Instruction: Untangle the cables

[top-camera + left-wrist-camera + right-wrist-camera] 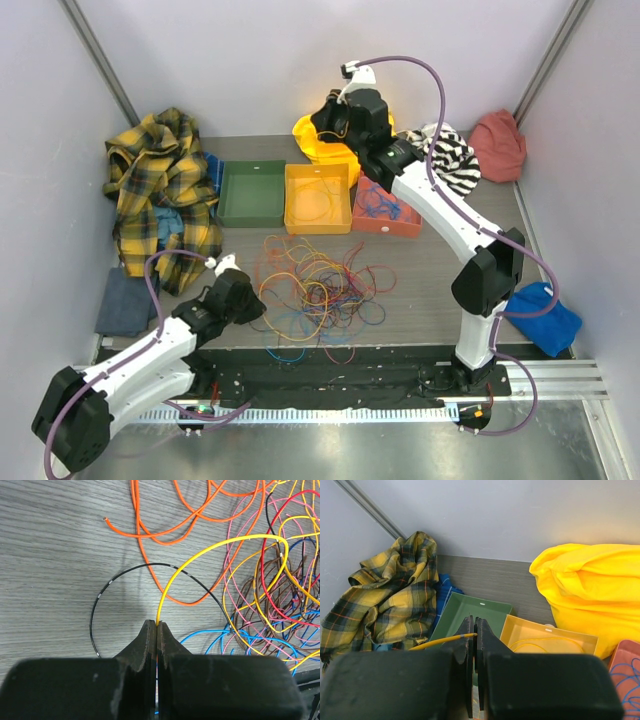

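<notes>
The cables (320, 290) lie as a loose tangle of orange, yellow, red, blue and dark wires in the middle of the table. My left gripper (256, 306) sits low at the tangle's left edge. It is shut (158, 625) on a yellow cable (200, 552) that arcs up and right into the heap (280, 605). My right gripper (328, 118) hangs high above the trays at the back, shut (474, 623) on another yellow cable piece (445, 640) whose end sticks out to the left. Whether both grip the same cable I cannot tell.
Green tray (252, 193), yellow tray (317, 197) with a yellow wire, and red tray (385, 212) with blue wires stand behind the tangle. A yellow cloth (322, 140), plaid shirt (160, 190), striped cloth (452, 155), red cloth (497, 145), blue cloth (545, 318) and grey cloth (125, 302) ring the table.
</notes>
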Controlling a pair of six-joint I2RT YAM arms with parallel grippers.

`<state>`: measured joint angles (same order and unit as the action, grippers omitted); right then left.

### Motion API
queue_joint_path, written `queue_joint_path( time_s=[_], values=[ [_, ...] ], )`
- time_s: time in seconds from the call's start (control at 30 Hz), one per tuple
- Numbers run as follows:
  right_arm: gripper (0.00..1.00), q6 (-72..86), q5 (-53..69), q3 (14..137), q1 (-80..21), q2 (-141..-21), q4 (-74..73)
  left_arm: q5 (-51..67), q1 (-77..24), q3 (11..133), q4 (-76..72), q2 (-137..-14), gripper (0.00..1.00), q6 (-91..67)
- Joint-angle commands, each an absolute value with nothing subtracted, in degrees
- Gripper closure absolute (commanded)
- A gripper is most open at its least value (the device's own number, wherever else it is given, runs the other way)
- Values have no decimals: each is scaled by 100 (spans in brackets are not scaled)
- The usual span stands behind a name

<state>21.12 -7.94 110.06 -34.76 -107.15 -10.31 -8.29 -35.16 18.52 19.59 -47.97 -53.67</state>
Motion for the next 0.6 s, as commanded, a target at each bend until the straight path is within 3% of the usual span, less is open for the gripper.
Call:
queue_joint_path(
  time_s=[0.0, 0.3, 0.43, 0.57],
  values=[
    [99, 2223, -677, 11145, -3489, -10591, -782, -747, -3507, 1828, 1828, -4825, 100, -5414],
    [97, 2312, -405, 10637, -3489, -10907, -624, -765, -3507, 1758, 1863, -4623, 100, -5458],
    [59, 2347, -299, 10047, -3489, -11127, -650, -765, -3507, 1793, 1942, -4570, 100, -5449],
    [44, 2364, -457, 9318, -3498, -10865, -405, -765, -3507, 1811, 1951, -4509, 100, -5449]
  ],
)
